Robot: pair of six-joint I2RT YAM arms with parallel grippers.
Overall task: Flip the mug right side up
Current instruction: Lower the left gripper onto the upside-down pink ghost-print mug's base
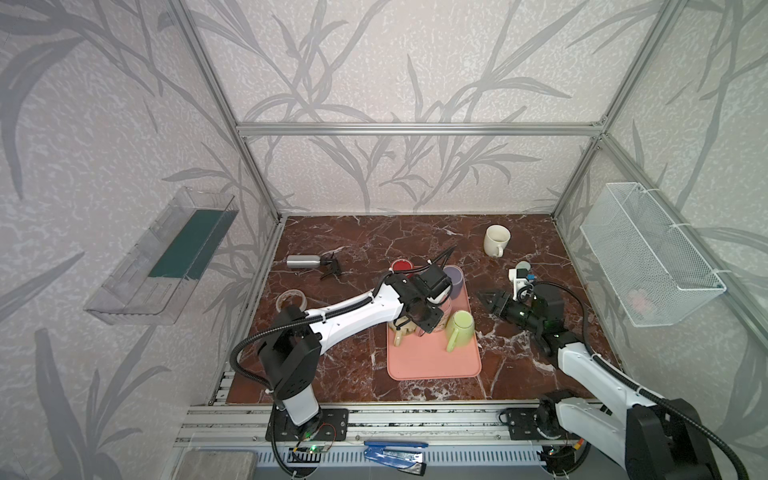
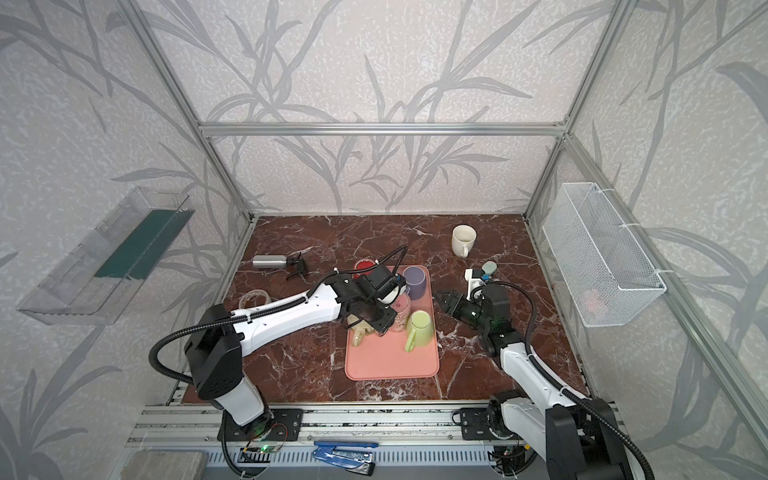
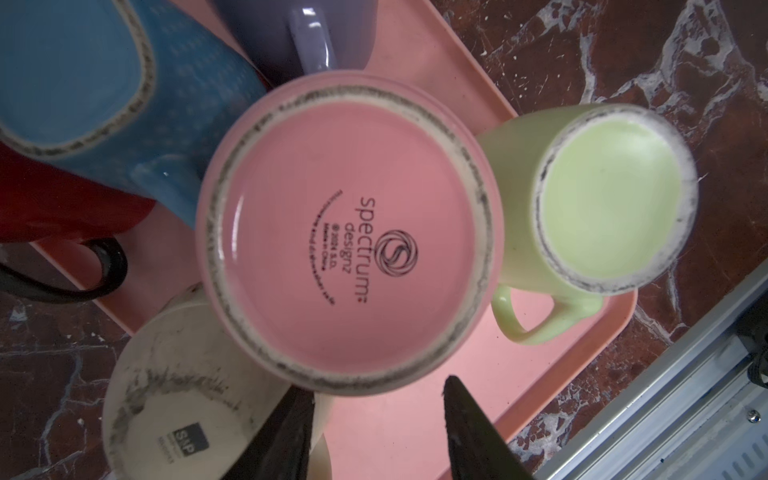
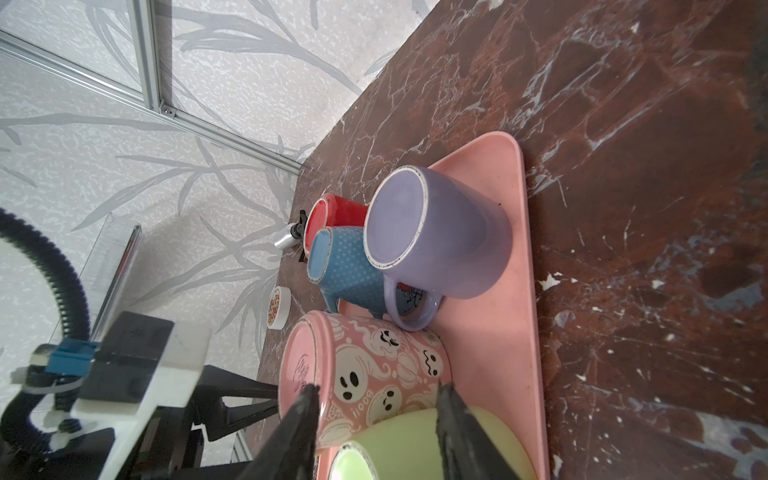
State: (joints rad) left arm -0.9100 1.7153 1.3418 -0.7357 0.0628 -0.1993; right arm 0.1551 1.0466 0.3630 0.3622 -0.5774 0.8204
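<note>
Several mugs stand upside down on the pink tray [image 1: 432, 361]. The pink ghost-print mug [image 3: 349, 232] fills the left wrist view base-up, with the green mug [image 3: 611, 199], blue mug [image 3: 83, 83] and cream mug [image 3: 183, 399] around it. My left gripper [image 3: 378, 390] hangs open just above the pink mug [image 1: 441, 320], its jaws over bare tray and the cream mug's edge, holding nothing. My right gripper [image 1: 488, 300] is open, off the tray's right edge and apart from the mugs. In the right wrist view it [image 4: 379, 388] points at the pink mug [image 4: 365, 374].
A purple mug [image 1: 454, 277] and a red mug [image 1: 402, 266] stand at the tray's far end. An upright white mug [image 1: 496, 240] stands at the back right. A silver bottle [image 1: 302, 261] and a tape roll [image 1: 291, 298] lie at the left. A wire basket [image 1: 648, 253] hangs on the right wall.
</note>
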